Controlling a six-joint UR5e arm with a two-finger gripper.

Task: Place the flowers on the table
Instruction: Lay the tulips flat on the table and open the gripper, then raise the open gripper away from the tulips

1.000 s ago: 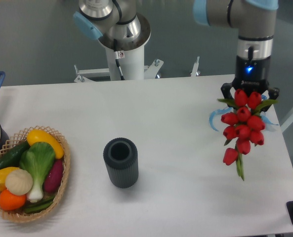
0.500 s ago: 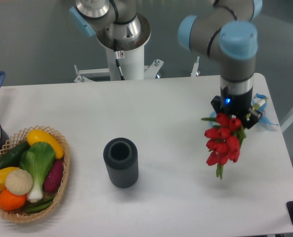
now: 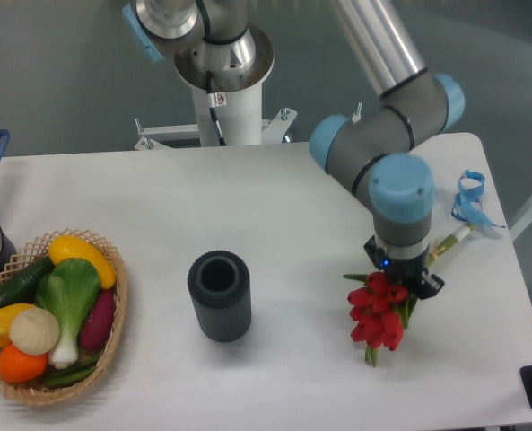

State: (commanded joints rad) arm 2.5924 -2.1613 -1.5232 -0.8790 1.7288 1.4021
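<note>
Presently, the holdings stand thus.
Flowers (image 3: 379, 316): red heads bunched below my wrist, low over the right front of the table (image 3: 283, 215); pale stems run up and right toward the ribbon (image 3: 467, 199). Whether they touch the surface I cannot tell.
Gripper (image 3: 400, 280): mine, clenched on the flowers near the heads; fingers mostly hidden by the bunch.
Step in hand: lowering to set down. I judge it best to sink slowly until heads and stems lie flat, then let go and rise straight, so no bloom catches.
Change: a second ago I held the bunch farther back by the right edge; it has since come forward, leftward and lower.
Vase (image 3: 219, 294): dark, ribbed, well apart.
Basket (image 3: 115, 310): vegetables, far left.
</note>
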